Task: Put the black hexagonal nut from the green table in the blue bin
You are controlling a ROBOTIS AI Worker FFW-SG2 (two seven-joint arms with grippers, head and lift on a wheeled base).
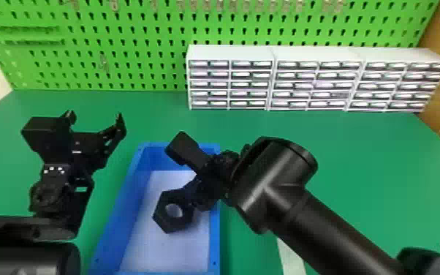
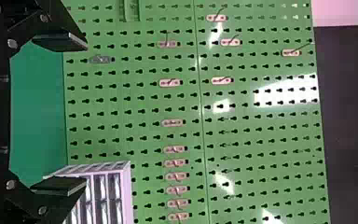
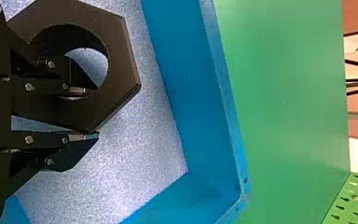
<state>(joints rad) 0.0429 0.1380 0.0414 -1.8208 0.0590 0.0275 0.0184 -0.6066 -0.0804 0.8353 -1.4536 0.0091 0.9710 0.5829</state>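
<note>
My right claw (image 3: pixel 92 113) pinches the black nut (image 1: pixel 163 220) by one side, one finger through its hole. Nut lies near-left of the claw's wrist, over the floor of the blue bin (image 1: pixel 131 183). Left claw (image 1: pixel 95 116) parked left, fingers spread. Release looks due, no sideways shift needed.

No text, label, brand, number or sign can be read.
</note>
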